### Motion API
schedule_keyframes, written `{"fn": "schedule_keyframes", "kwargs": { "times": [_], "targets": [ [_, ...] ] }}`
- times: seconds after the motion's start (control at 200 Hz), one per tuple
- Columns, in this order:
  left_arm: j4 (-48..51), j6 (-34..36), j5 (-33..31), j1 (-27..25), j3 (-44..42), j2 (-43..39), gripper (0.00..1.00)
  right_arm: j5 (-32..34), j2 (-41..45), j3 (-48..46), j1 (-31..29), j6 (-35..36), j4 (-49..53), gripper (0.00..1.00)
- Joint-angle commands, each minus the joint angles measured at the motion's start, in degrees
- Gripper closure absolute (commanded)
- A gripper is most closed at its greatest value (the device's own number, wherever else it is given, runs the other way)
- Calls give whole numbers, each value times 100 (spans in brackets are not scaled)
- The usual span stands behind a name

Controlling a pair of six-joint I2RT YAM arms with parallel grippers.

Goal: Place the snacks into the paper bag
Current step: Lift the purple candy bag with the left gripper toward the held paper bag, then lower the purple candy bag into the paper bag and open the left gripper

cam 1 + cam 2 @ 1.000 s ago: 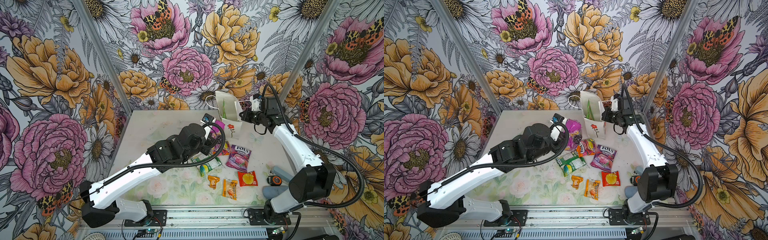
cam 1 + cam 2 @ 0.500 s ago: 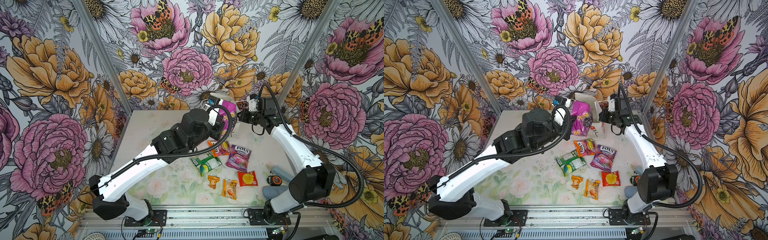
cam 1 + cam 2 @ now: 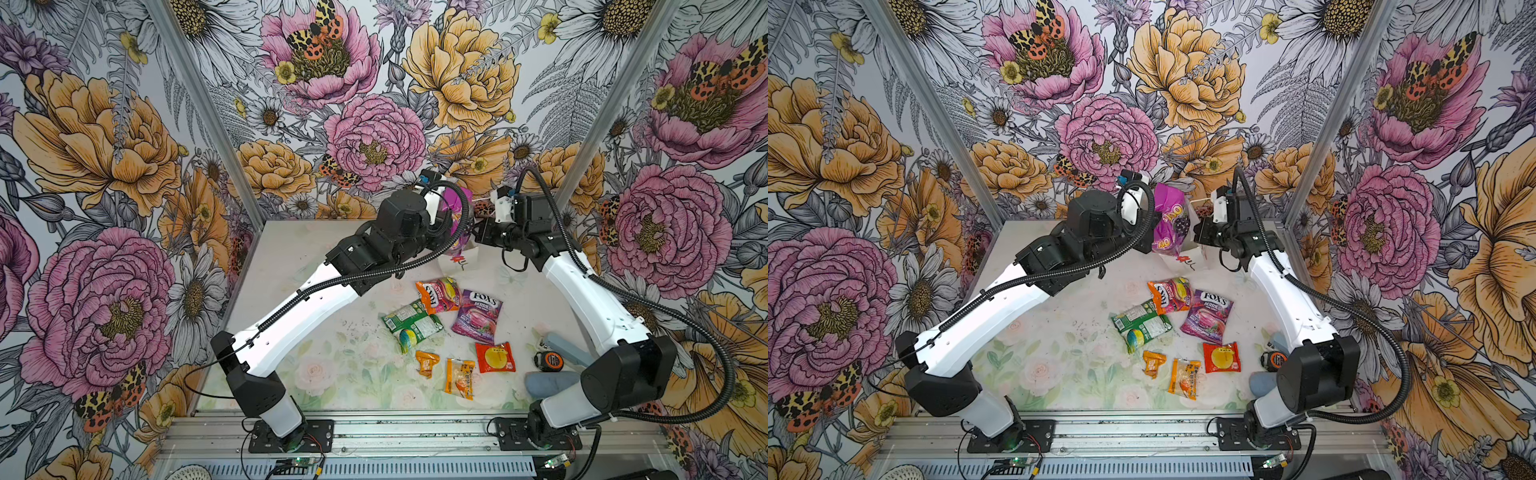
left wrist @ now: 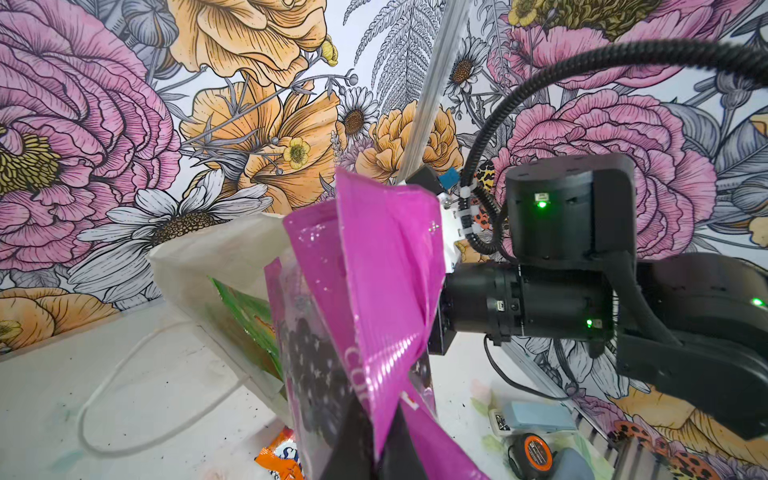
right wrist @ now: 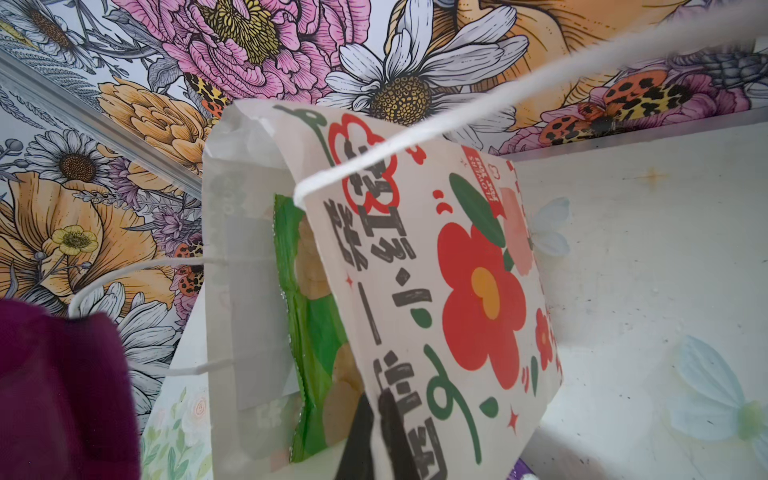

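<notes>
The white paper bag (image 5: 457, 249) with a red flower stands at the back of the table, mostly hidden in both top views (image 3: 459, 262) (image 3: 1190, 255). My right gripper (image 5: 376, 432) is shut on its printed wall near the rim (image 3: 478, 235). A green packet (image 5: 316, 332) sits inside. My left gripper (image 4: 376, 440) is shut on a purple snack packet (image 4: 374, 270), which hangs over the bag's mouth (image 3: 1169, 224). On the table lie an orange-purple Fox's bag (image 3: 438, 294), a purple Fox's bag (image 3: 478, 316), a green-white bag (image 3: 411, 326) and orange (image 3: 459, 378) and red (image 3: 495, 357) sachets.
An orange-black tape measure (image 3: 548, 360) and grey-blue cases (image 3: 567, 351) lie beside the right arm's base. A small orange packet (image 3: 427, 362) lies near the sachets. The bag's cord handle (image 4: 137, 374) sticks out above the table. Flowered walls close in the back and sides.
My left arm has lifted the purple packet higher and carried it back and right to the bag's mouth. The right gripper has kept its hold on the bag.
</notes>
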State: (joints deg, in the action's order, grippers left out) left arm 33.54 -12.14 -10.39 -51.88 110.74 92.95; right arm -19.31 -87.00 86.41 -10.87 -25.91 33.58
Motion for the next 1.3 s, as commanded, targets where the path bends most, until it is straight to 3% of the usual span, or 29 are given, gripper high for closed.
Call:
{"fn": "schedule_keyframes", "kwargs": {
  "times": [0.0,0.25,0.596,1.296],
  "targets": [
    [-833,-263,337,36,357,-130,100,-81,258,150,-85,-114,-177,100],
    [-1478,-1256,694,456,-297,-248,100,267,419,113,-228,-149,-180,100],
    [-2395,-2089,1135,855,-1158,-479,100,345,504,57,-380,-317,-181,100],
    [-2853,-2957,1479,1167,-1114,362,100,506,508,-145,-549,-721,-414,100]
  ]
}}
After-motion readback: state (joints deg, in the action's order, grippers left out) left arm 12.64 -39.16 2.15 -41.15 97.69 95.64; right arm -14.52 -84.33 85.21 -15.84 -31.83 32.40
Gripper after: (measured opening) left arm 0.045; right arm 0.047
